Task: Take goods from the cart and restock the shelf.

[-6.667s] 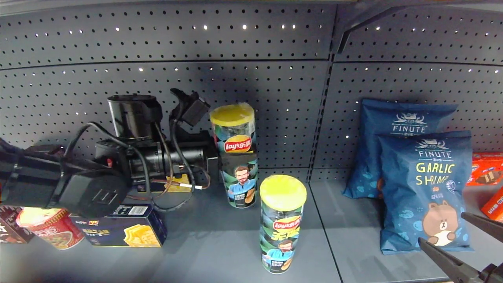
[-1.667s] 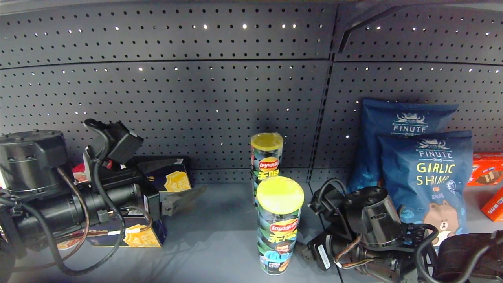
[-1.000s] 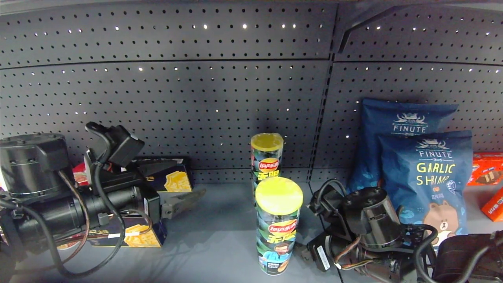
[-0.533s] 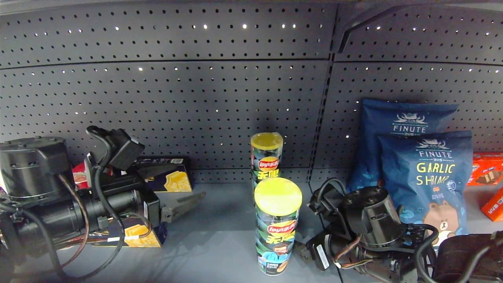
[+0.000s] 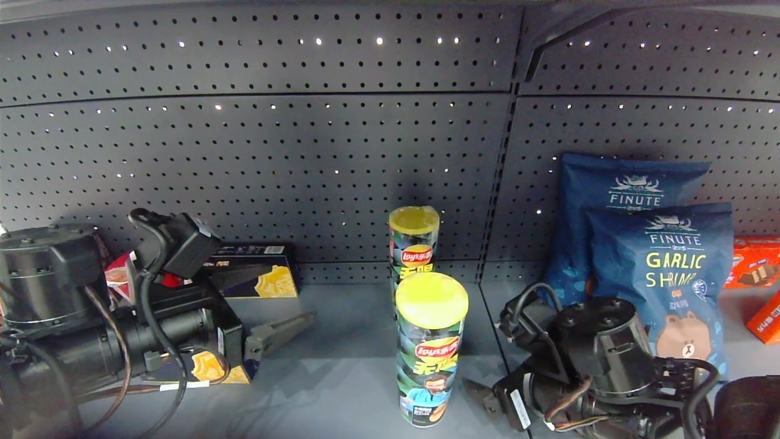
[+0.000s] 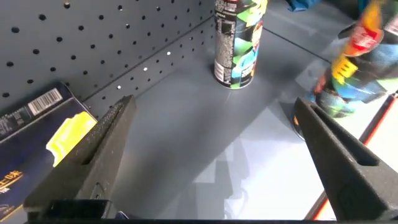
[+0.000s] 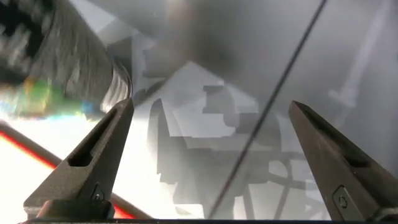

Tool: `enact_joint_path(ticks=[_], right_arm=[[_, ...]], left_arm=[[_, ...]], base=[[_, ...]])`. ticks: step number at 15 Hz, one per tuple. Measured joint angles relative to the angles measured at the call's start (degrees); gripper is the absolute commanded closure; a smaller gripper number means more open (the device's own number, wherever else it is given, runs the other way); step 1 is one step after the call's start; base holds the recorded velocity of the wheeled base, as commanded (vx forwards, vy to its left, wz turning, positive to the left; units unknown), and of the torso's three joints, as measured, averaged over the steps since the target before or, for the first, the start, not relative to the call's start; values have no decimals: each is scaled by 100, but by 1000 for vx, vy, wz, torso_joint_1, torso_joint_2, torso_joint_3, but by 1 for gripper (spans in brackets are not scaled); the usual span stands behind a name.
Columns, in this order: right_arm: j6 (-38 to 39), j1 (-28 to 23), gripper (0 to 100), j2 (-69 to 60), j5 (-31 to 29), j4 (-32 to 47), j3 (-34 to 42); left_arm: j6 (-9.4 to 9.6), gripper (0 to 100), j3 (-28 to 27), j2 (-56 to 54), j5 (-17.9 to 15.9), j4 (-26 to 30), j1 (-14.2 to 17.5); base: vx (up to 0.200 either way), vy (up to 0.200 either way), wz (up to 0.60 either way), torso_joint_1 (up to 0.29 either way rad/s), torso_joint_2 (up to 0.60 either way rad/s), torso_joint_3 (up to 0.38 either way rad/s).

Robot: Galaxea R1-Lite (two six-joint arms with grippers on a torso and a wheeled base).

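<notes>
- Shelf [image 5: 341, 372] risk for us: right pincer [image 7: 211, 106] and left pincer [image 6: 214, 102] both gape empty, front can [image 5: 430, 347] upright just beside the right one's finger.
- Yep, careless swing and we topple it, maybe the rear can [image 5: 414, 244] too.

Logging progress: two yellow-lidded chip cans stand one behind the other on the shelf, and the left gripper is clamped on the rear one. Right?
No. The left gripper is open and empty, apart from the rear can; the left wrist view shows it.

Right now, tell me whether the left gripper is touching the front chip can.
Apart. The head view shows bare shelf between the left gripper and the front chip can.
</notes>
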Motion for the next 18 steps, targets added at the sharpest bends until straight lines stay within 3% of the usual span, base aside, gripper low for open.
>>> enact_joint_path(ticks=[5, 10, 18], right_arm=[[0, -22, 0, -1131, -178, 22, 402], [-23, -173, 0, -2297, -433, 217, 918], [-11, 216, 0, -1657, -384, 204, 869]], left_arm=[[-39, 0, 33, -538, 48, 22, 1], [-55, 0, 581, -1565, 57, 33, 358], [-49, 0, 716, -1799, 44, 41, 391]], base=[[0, 0, 0, 0, 0, 0], [0, 0, 0, 0, 0, 0], [0, 0, 0, 0, 0, 0]])
